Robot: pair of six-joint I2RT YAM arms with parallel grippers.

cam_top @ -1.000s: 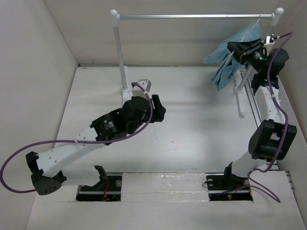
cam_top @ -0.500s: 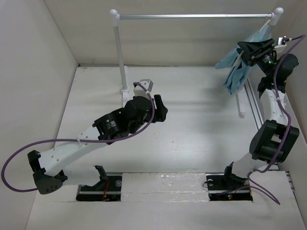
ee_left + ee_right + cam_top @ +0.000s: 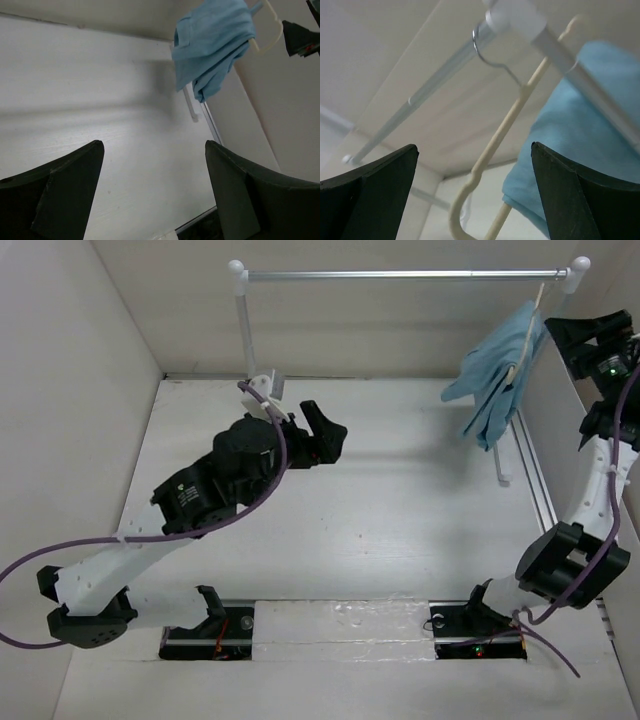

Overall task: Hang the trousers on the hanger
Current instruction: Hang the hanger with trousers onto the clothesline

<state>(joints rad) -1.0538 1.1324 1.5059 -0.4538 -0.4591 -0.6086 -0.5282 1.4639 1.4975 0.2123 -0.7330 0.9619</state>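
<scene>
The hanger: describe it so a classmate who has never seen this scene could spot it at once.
Find the silver rail across the back of the table. At its right end hangs the hanger, a thin cream-white frame. It alone carries the light blue trousers draped over it.

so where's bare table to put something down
The widest bare table lies between the left pincer and the trousers, and on toward the arm bases. Also free: the far strip under the rail. Crowded: the far right corner, with trousers, hanger and right pincer; the left arm covers the left side.
</scene>
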